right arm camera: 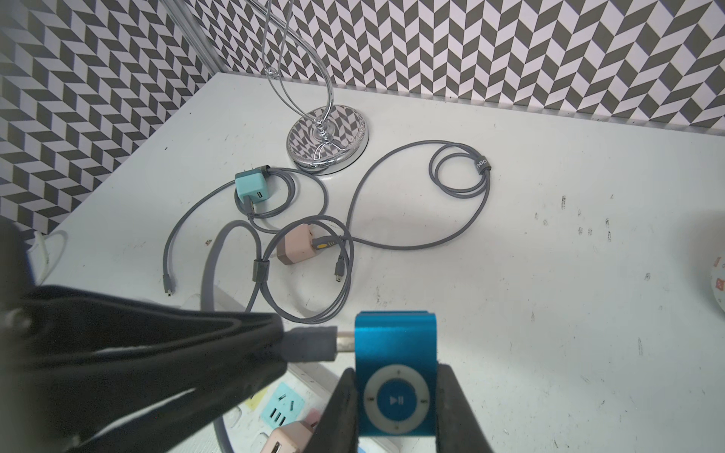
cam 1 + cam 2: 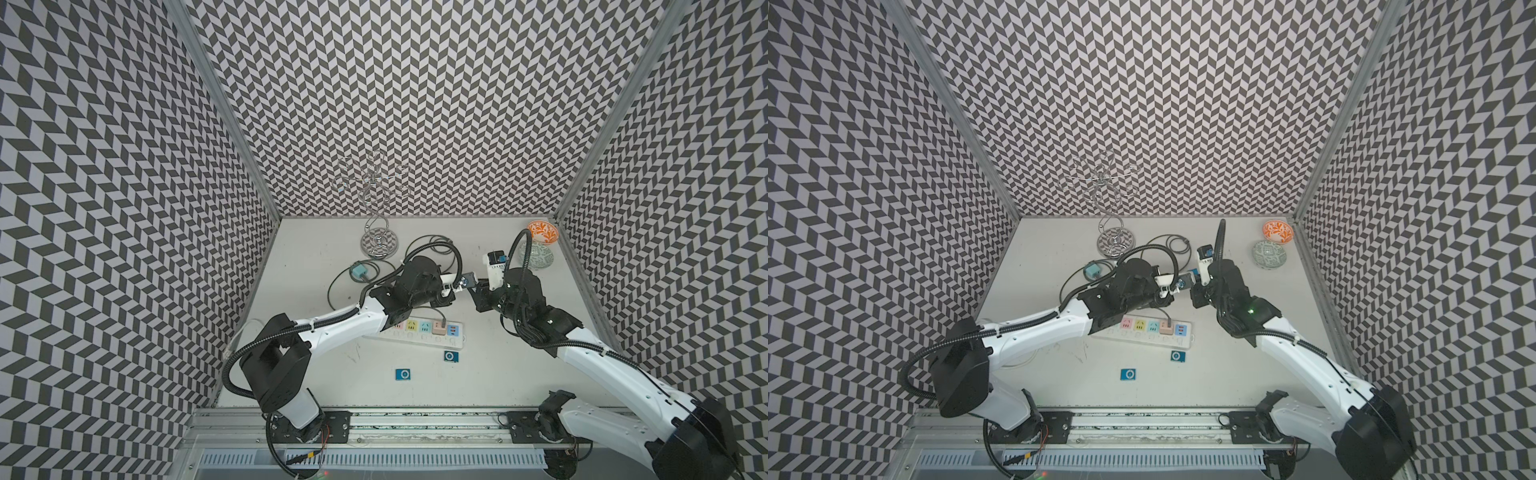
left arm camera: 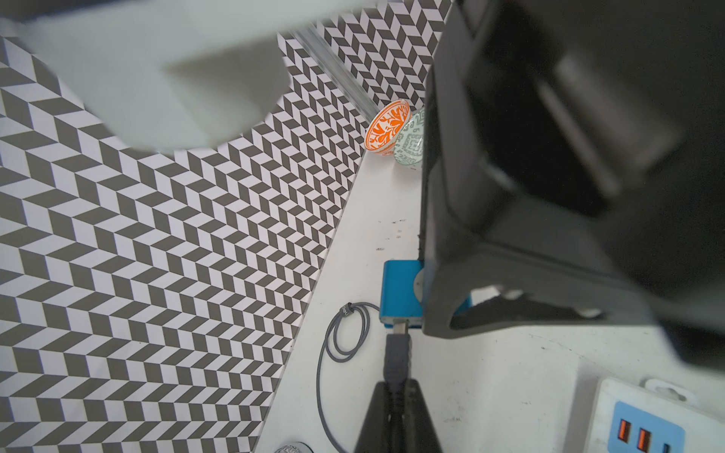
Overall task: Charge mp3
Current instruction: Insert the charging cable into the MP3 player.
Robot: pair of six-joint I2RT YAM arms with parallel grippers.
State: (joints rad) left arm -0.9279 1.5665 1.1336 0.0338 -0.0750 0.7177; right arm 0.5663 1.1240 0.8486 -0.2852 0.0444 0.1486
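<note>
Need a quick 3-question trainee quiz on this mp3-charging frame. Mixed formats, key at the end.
1. True or false: the right claw grips the blue metal mp3 player by its two sides.
2. What is the left claw pinching? A) the grey cable plug B) a teal charger cube C) an orange bowl
3. Fill in: apart from the held one, ___ loose blue mp3 players lie on the white table.

Key: 1 true. 2 A. 3 two; the second lies nearer the power strip.
</note>
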